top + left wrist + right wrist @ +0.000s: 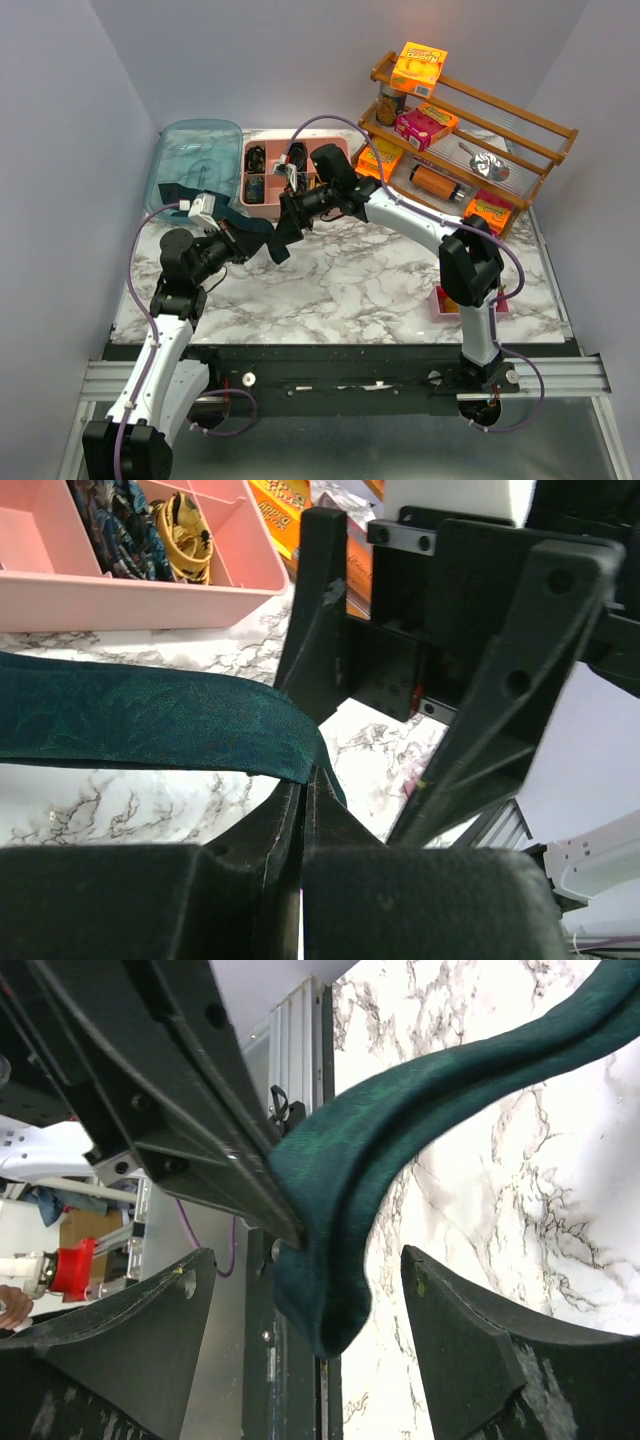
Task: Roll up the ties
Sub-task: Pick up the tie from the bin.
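Note:
A dark teal tie (150, 720) hangs above the marble table, between the two grippers. My left gripper (308, 772) is shut on it at the fingertips, and the band runs off to the left in the left wrist view. In the right wrist view a folded loop of the tie (335, 1210) droops between the spread fingers of my right gripper (308, 1305), which is open and not touching the cloth. From above, the left gripper (250, 236) and the right gripper (284, 228) meet tip to tip in front of the pink tray.
A pink compartment tray (268, 203) behind the grippers holds rolled dark and yellow ties (185, 540). A clear blue lid (195, 160) lies to its left. A wooden shelf (545, 135) with boxes and cans stands at the back right. A pink object (442, 303) sits by the right arm.

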`<state>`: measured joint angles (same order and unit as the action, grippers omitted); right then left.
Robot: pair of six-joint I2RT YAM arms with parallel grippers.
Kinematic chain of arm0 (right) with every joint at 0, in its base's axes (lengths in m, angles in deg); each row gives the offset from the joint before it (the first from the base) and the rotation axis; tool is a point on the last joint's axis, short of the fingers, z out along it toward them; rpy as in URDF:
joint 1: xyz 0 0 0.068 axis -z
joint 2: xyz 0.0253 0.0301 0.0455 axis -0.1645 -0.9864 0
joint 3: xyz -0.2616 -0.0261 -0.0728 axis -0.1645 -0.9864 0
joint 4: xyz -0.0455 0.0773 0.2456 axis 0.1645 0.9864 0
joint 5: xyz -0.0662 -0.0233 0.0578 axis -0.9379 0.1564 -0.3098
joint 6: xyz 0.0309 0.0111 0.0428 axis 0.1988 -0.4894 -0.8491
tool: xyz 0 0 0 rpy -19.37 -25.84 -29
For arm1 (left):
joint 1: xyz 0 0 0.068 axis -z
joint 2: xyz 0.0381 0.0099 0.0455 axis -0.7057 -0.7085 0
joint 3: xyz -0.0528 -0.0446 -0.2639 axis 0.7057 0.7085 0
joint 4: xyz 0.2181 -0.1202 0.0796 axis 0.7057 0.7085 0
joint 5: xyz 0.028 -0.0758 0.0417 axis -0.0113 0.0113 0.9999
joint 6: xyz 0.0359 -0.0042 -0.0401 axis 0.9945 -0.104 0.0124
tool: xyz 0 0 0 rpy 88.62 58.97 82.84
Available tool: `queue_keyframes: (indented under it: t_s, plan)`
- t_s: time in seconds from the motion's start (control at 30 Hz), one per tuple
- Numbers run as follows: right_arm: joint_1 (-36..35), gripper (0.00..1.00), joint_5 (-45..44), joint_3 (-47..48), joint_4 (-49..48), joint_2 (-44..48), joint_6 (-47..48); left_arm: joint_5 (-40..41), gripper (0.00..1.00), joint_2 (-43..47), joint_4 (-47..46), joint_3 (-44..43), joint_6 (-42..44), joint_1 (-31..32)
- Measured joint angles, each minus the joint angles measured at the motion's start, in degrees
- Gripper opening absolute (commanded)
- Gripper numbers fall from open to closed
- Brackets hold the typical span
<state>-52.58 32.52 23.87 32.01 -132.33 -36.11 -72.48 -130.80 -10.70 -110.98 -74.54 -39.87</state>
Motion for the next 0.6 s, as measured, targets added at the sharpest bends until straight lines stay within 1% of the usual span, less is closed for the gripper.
queue_keyframes:
  t_s: [0.17,0.3,0.33,0.37,0.4,0.47,0.5,0.53,0.57,0.6]
  plan:
    - [0.1,0.81,1.7,0.0,0.0,-0.7,0.2,-0.7,0.04,0.4,-0.5,-0.6,0.0,0.0]
    - [0.1,0.69,3.8,0.0,0.0,-1.0,0.8,-1.6,0.04,0.2,-2.3,-0.8,-0.7,0.0]
    - [0.1,0.6,4.3,0.0,0.0,-1.0,1.0,-2.0,0.04,0.0,-2.9,-0.8,-1.0,0.0]
    - [0.0,0.55,4.9,0.0,0.0,-1.1,1.0,-2.2,0.04,-0.1,-3.4,-0.8,-1.2,0.0]
    - [0.0,0.45,5.5,0.0,-0.1,-1.2,1.3,-2.7,0.04,-0.3,-3.8,-0.8,-1.4,0.0]
    - [0.0,0.38,6.5,0.0,-0.2,-1.3,1.4,-3.5,0.04,-0.6,-4.4,-1.0,-1.7,0.0]
    - [0.0,0.27,7.1,0.0,-0.3,-1.4,1.2,-3.7,0.05,-0.8,-4.5,-1.2,-1.7,0.0]
    - [0.0,0.21,7.5,0.0,-0.3,-1.4,1.0,-4.1,0.06,-1.1,-4.5,-1.6,-1.8,0.0]
    - [0.0,0.11,7.9,0.0,-0.5,-1.5,1.0,-4.5,0.08,-1.2,-4.5,-1.9,-1.8,0.0]
    - [0.0,0.06,8.3,0.1,-0.6,-1.6,0.8,-4.6,0.11,-1.3,-4.5,-2.1,-1.8,0.0]
